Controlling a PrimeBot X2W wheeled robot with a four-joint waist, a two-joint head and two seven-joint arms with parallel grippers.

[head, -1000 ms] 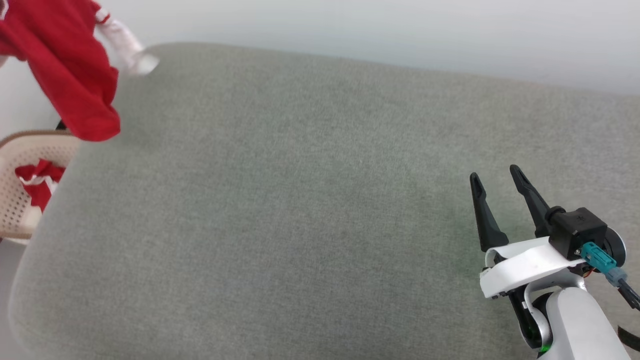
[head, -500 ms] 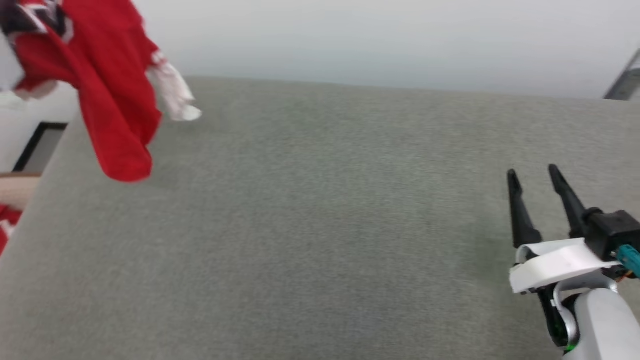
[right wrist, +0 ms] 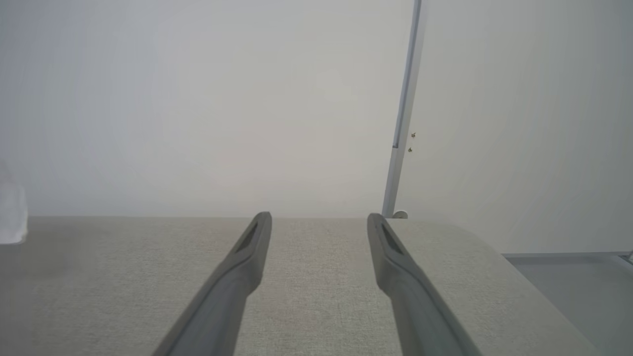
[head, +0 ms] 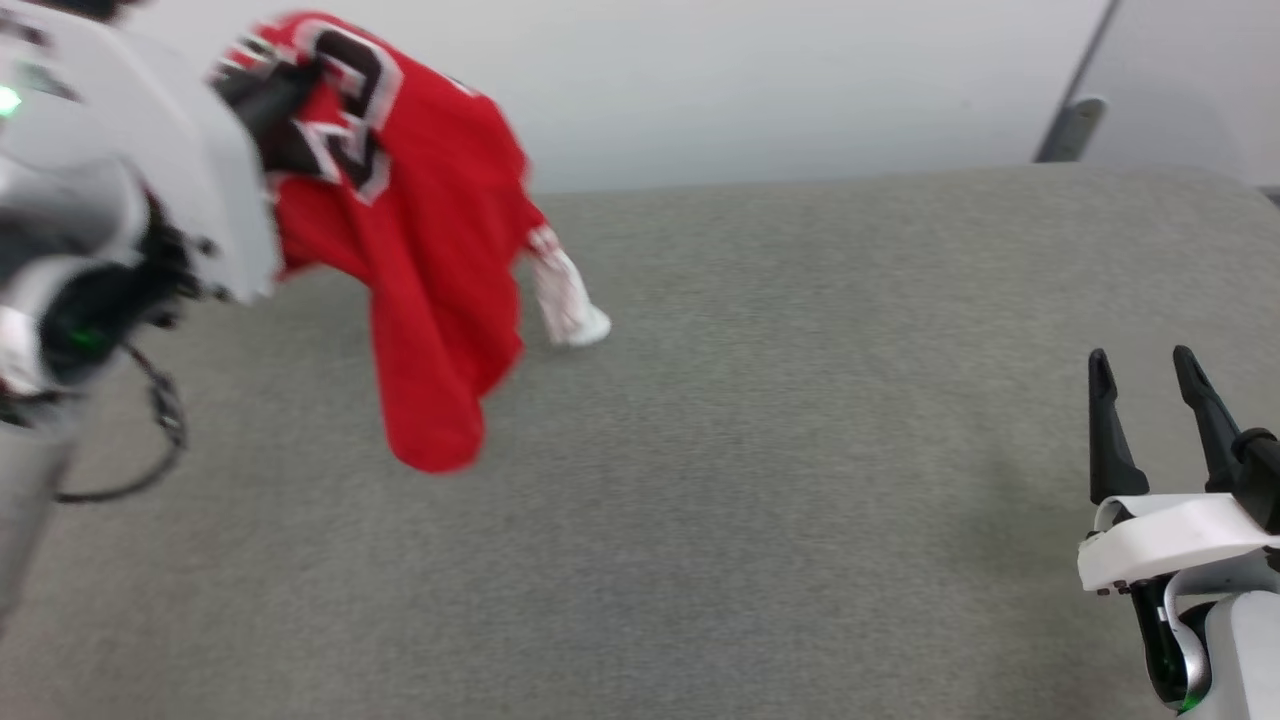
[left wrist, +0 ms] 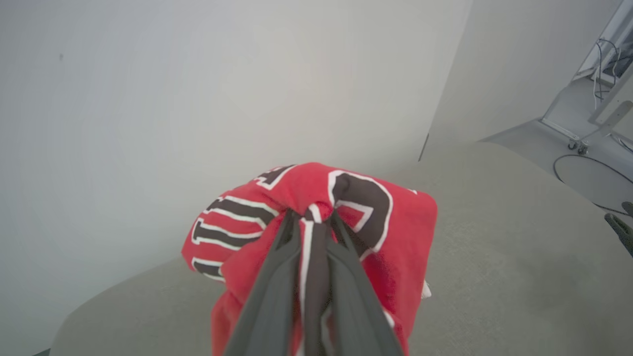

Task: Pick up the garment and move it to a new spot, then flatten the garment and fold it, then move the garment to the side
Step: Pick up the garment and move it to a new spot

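Step in hand: the first one, pick up and carry to a new spot. The garment [head: 430, 300] hangs bunched from the left claw [left wrist: 312, 213] over the far-left part of the grey counter [head: 800, 480]. The red body drapes down in one long lobe, and a white sleeve [head: 568, 305] dangles on its right side. The head view is blurred there, so I cannot tell whether the lowest fold brushes the counter or hangs just clear.

Left claw: fingers nearly together, clamped on a pinched ridge of fabric at the black, white-edged numerals. Cloth fills the narrow gap between them.

Right claw [head: 1141, 354]: fingers wide apart, holding and touching nothing. It is poised over the near-right part of the counter, well apart from the garment.

Next move, as judged: bring the bundle toward the middle of the counter and lower it before letting go, leaving room to spread. Flattening will likely need the right claw on a second edge. The bunching hides hem and shoulders, so finding an edge looks like the hard part. Risk: the sleeve tucks underneath on landing.
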